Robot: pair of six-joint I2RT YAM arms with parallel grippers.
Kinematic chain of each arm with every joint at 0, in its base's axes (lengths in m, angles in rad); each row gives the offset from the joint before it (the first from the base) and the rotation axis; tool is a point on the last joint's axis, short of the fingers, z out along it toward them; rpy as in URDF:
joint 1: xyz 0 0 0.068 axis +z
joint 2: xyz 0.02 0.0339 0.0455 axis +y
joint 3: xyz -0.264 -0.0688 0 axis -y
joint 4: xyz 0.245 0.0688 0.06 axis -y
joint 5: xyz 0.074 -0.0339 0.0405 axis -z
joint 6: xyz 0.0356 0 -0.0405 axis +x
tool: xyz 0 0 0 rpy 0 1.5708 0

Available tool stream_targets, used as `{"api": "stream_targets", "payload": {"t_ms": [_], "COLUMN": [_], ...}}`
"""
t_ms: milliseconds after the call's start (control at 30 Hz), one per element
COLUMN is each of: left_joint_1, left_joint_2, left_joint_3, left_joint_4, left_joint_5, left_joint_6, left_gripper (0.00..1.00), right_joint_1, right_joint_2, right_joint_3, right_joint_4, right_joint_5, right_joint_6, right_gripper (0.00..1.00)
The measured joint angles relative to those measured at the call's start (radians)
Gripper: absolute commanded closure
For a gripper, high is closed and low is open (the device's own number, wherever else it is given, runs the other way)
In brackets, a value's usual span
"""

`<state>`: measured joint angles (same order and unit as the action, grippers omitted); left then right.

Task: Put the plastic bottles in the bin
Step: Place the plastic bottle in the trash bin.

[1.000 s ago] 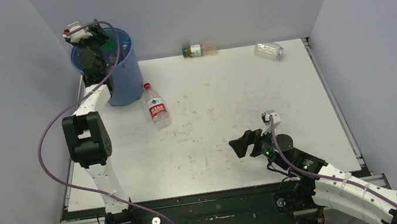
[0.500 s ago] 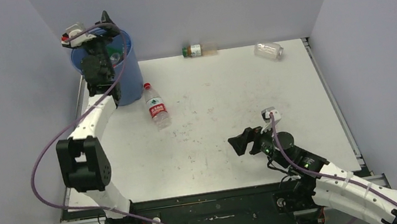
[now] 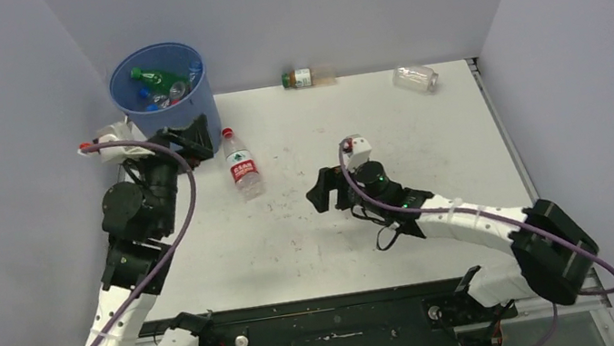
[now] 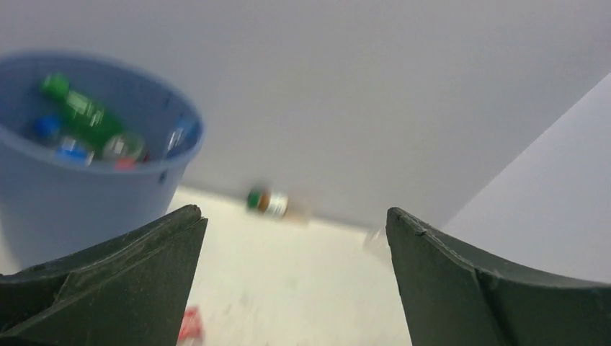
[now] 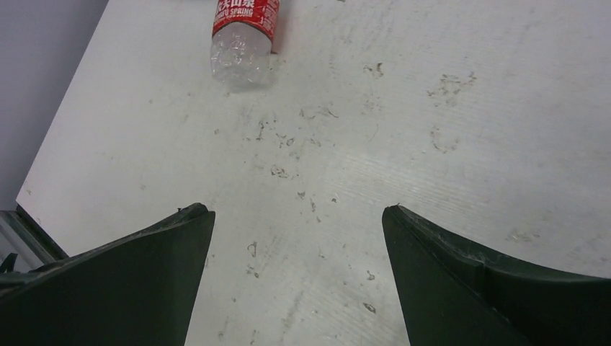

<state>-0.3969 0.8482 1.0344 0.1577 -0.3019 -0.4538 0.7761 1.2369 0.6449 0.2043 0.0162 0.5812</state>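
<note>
The blue bin (image 3: 186, 127) stands at the table's far left corner with several bottles inside; it also shows blurred in the left wrist view (image 4: 86, 194). A clear red-labelled bottle (image 3: 242, 173) lies just right of the bin and shows in the right wrist view (image 5: 242, 32). An orange bottle with a green cap (image 3: 301, 77) lies at the back wall, also in the left wrist view (image 4: 268, 202). A clear bottle (image 3: 416, 77) lies at the far right. My left gripper (image 3: 195, 135) is open and empty in front of the bin. My right gripper (image 3: 322, 191) is open and empty at mid-table, right of the red-labelled bottle.
The white table (image 3: 373, 145) is scuffed with small dark marks. Grey walls close it in at the back and on both sides. A purple cable (image 3: 183, 168) loops along the left arm.
My left gripper came off the bin's rim, up and toward me, in front of the bin. My right arm reached forward and left toward the red-labelled bottle.
</note>
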Motion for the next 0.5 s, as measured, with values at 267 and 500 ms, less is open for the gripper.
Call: {"api": "stream_targets", "payload": {"t_ms": [267, 500], "left_joint_1": [0.000, 0.000], "left_joint_2": [-0.195, -0.438], "left_joint_3": [-0.232, -0.397], "left_joint_4": [-0.394, -0.393], "left_joint_5": [0.016, 0.027], "left_joint_6": [0.029, 0.072], "left_gripper": [0.04, 0.04], "right_joint_1": [0.024, 0.053], "right_joint_2": [0.477, 0.798], "right_joint_3": [0.393, 0.792], "right_joint_4": [0.039, -0.113], "right_joint_5": [-0.097, -0.092], "right_joint_6": [-0.013, -0.114], "right_gripper": [0.10, 0.10]}}
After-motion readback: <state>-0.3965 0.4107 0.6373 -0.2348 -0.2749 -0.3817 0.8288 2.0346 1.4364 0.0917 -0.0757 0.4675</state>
